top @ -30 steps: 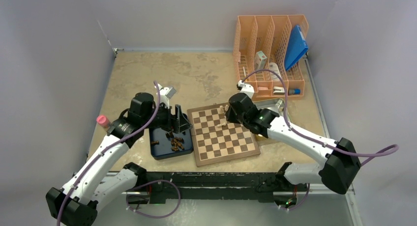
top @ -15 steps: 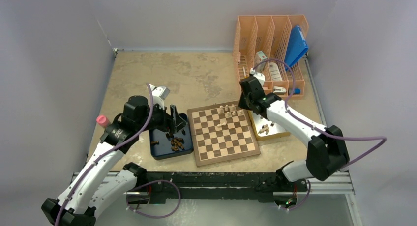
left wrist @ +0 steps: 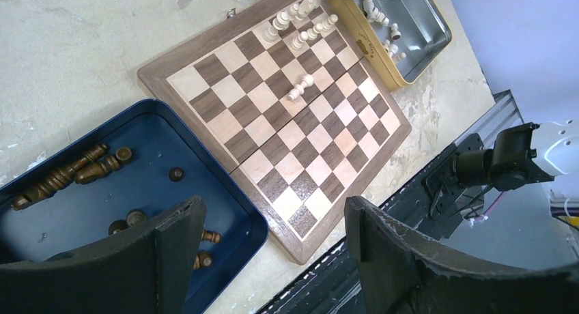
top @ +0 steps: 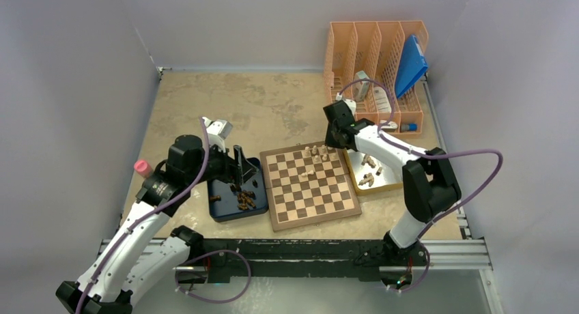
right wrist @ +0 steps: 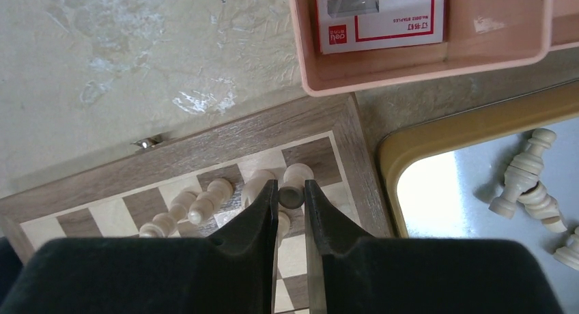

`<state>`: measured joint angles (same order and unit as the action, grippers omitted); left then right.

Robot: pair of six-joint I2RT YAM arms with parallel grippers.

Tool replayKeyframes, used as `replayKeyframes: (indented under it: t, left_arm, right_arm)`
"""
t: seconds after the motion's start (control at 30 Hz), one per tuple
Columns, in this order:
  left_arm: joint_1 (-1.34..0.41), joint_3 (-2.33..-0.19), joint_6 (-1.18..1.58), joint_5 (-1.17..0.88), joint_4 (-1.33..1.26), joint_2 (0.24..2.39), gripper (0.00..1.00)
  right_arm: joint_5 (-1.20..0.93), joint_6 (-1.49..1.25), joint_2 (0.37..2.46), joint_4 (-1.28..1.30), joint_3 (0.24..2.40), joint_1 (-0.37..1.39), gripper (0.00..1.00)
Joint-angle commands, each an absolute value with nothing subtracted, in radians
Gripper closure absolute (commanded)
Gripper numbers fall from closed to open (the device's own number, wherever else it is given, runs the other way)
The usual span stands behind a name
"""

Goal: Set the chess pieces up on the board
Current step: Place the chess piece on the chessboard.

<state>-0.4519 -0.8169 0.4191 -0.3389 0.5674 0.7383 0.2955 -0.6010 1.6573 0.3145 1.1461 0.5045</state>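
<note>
The right claw (right wrist: 290, 188) has swung to the board's (top: 321, 202) upper-right corner, pinching a pale piece (right wrist: 298, 172), likely placing it; left claw (left wrist: 270, 217) gapes wide, empty.

The board (left wrist: 311, 170) is showing dark brown and cream squares. Some chess pieces (left wrist: 300, 87) are looking pale beige, others dark brown.

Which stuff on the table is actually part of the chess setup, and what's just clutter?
Part of the job:
board
pale pieces, on the board and in the yellow tray, one between the right gripper fingers
dark pieces in the blue tray

Just lying about:
orange file rack
blue folder
staple box
pink object
</note>
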Motion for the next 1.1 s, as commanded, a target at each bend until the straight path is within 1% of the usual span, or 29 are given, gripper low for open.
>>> replayKeyframes:
  t: [0.0,0.23,0.6,1.07]
  left_arm:
    - [-0.456,-0.827,0.425,-0.321,0.554,0.719,0.25]
    - [-0.456,-0.827,0.425,-0.320,0.554,0.716,0.25]
    - [-0.456,-0.825,0.428,-0.314,0.555,0.707,0.25]
    - [-0.459,-0.825,0.430,-0.310,0.557,0.707,0.25]
  right_arm:
    - [0.296,-0.585,1.677,0.321,1.205,0.502,0.81]
    - [0.331,-0.591,1.696,0.344,1.204,0.497,0.80]
    - [0.327,-0.592,1.706,0.330,1.189,0.491,0.79]
    - [0.324,-0.600,1.699,0.336,1.177,0.490,0.75]
